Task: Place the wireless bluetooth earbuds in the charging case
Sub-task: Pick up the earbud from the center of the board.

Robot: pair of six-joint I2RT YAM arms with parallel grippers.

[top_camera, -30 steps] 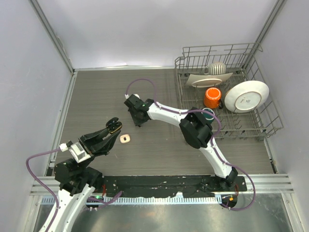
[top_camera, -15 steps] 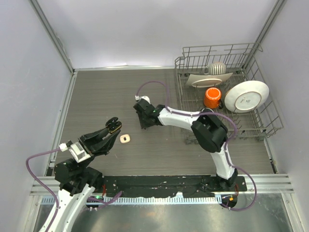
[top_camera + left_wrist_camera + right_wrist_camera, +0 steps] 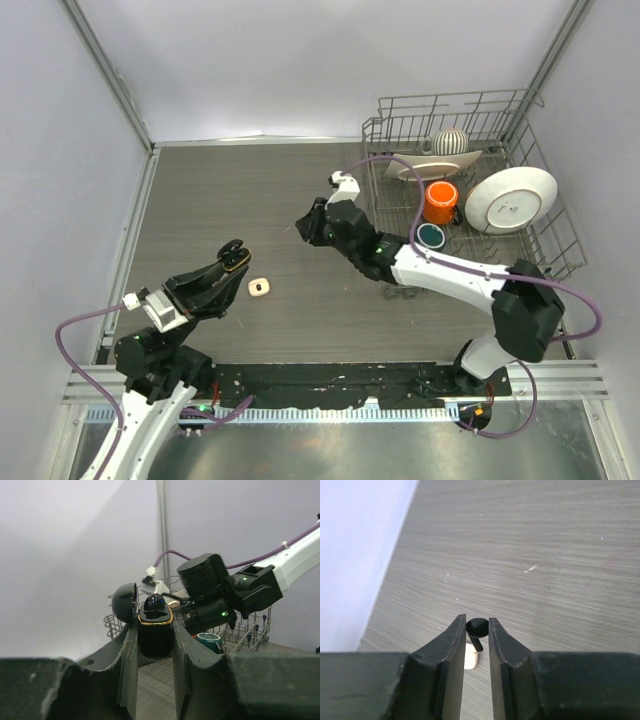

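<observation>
- A black earbud (image 3: 477, 626) is pinched by its stem and head between the fingers of the right gripper (image 3: 476, 624). The jaws are drawn in to a narrow gap with the bud wedged in it.
- In the right wrist view the bud hangs above the grey wood-grain table (image 3: 560, 555), not touching it.
- The black charging case (image 3: 155, 636) has a gold rim and stands upright between the fingers of the left gripper (image 3: 155, 630), which are closed against its sides.
- Its lid (image 3: 124, 602) is swung open to the left. A glossy dark rounded shape, seemingly another bud (image 3: 154, 601), sits in the case's top.
- From above, the left gripper holds the case over the table's left part, and the right gripper is up and to its right, apart from it.
- A small pale squarish item (image 3: 260, 288) lies flat on the table just beside the left gripper.
- A wire dish rack (image 3: 520, 272) on the right holds a white plate (image 3: 510, 198), an orange mug (image 3: 440, 202), a teal cup (image 3: 431, 236) and a striped cup (image 3: 450, 140).
</observation>
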